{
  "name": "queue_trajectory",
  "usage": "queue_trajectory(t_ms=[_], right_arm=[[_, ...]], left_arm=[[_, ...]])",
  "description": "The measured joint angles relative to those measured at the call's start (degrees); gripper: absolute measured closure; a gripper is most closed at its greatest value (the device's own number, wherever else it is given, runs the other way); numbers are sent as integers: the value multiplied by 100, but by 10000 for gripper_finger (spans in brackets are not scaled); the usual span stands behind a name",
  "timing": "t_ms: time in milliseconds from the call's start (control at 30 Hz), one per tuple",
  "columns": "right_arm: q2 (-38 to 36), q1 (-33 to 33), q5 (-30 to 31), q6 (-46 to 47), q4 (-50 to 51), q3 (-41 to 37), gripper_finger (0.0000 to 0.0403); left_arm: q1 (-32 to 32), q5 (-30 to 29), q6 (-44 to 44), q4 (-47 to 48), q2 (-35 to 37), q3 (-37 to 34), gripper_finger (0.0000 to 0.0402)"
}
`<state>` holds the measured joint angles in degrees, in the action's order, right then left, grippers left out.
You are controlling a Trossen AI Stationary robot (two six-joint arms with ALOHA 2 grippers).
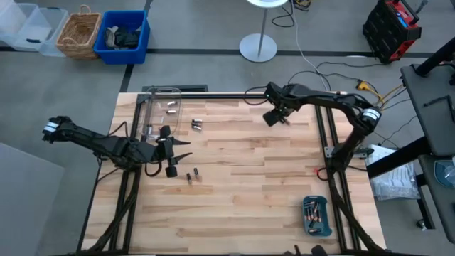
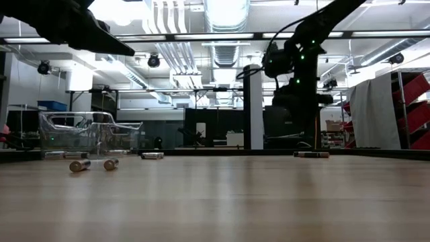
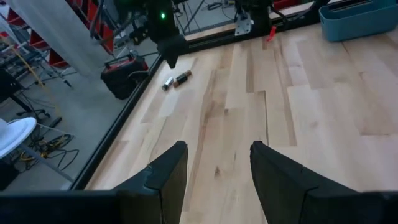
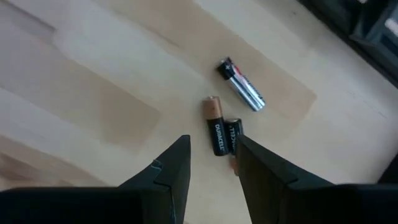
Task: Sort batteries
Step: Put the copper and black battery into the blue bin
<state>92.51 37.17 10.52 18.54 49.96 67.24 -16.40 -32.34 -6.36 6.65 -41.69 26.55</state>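
1. Right gripper [image 4: 211, 165] hovering over the table's far side, toward one o'clock from the table's centre, fingers parted and empty, straddling a line toward the copper-topped cell [image 4: 216, 127] just ahead; probably lined up that way for a straight descent onto it.
2. Silver cell [image 4: 242, 84] lying just beyond at a slant, plus a third dark cell [image 4: 233, 135] touching the copper-topped one: a crowded pick, so a risk of nudging the neighbour.
3. Left gripper [image 3: 214, 168] at nine o'clock, beside the clear plastic box [image 1: 162, 114], fingers apart with nothing between them, raised off the wood; seemingly waiting.
4. More batteries scattered: a pair [image 1: 197, 126] at eleven o'clock near the box, two small ones [image 1: 192, 175] at seven o'clock just past the left fingers, a couple inside the box [image 1: 171, 107].
5. Teal tray [image 1: 316, 229] at five o'clock near the front edge, already holding several cells, so likely one sorting destination.
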Motion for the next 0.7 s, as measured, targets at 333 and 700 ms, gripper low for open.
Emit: queue_trajectory(t_ms=[333,700], right_arm=[[592,0,3,-325,-266,0,272],[811,0,14,-616,-459,2,257]], left_arm=[[0,-4,-30,-17,-2,0,246],[0,-9,-45,-16,-24,0,246]])
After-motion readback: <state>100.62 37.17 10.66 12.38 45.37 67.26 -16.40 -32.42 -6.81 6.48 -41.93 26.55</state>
